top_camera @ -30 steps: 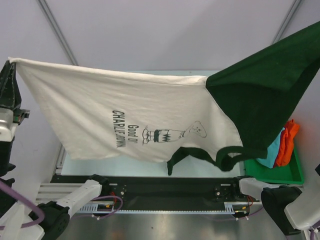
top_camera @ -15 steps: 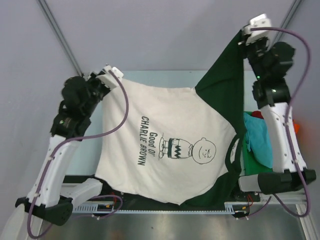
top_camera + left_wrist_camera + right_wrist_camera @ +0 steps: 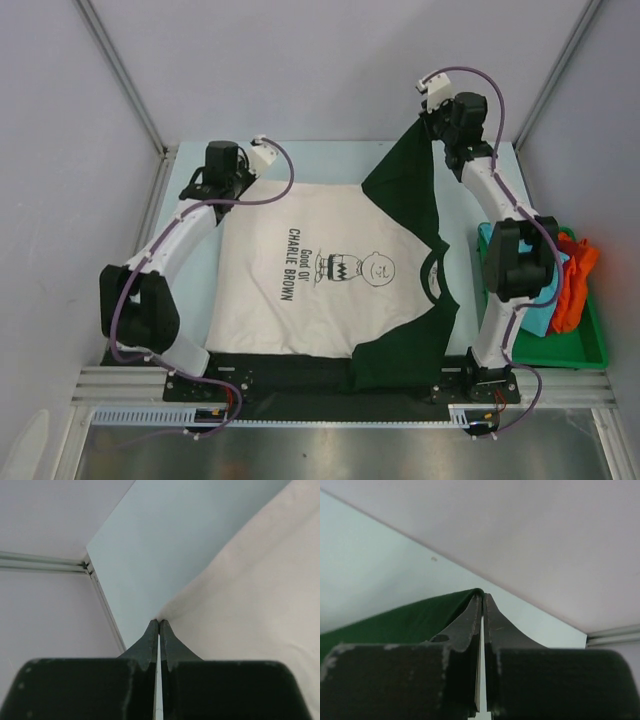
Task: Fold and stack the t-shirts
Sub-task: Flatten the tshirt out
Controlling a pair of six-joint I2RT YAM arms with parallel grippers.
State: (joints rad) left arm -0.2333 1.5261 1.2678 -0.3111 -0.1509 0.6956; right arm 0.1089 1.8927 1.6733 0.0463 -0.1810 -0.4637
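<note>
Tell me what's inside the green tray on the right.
In the tray lie a teal cloth and an orange cloth. The right arm covers the tray's left part, so anything there, or beneath the cloths, can't be seen.

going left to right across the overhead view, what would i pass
left gripper, shut on a corner of the cream t-shirt → cream t-shirt → its dark green sleeve → right gripper, pinching that sleeve's raised tip → teal cloth → orange cloth, both in the green tray
</note>
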